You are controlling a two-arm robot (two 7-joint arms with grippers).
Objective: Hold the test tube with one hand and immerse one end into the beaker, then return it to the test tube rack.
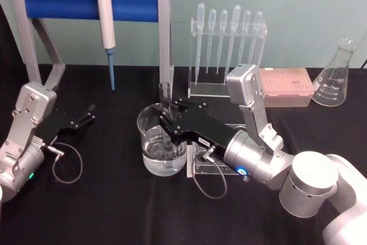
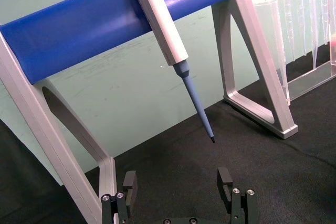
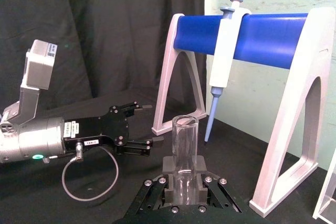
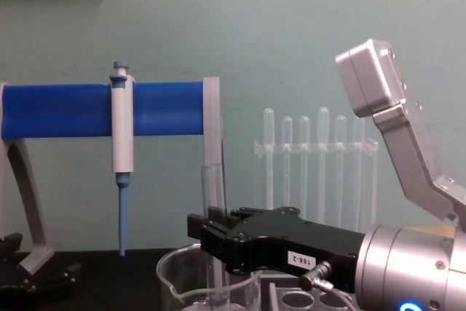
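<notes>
1. The right gripper point(image 1: 167, 106) reaches forward and left over the beaker point(image 1: 141, 125), with its wrist low and its fingers level. It is clamped on the test tube point(image 1: 165, 91).
2. The test tube stands upright, its lower end inside the beaker in the clear liquid and its rim above the fingers.
3. The test tube rack point(image 1: 215, 167) sits under the right wrist, just beside the beaker.
4. The left gripper point(image 1: 86, 116) rests low at the left, with its fingers spread and empty, near the pipettor point(image 1: 105, 15).
</notes>
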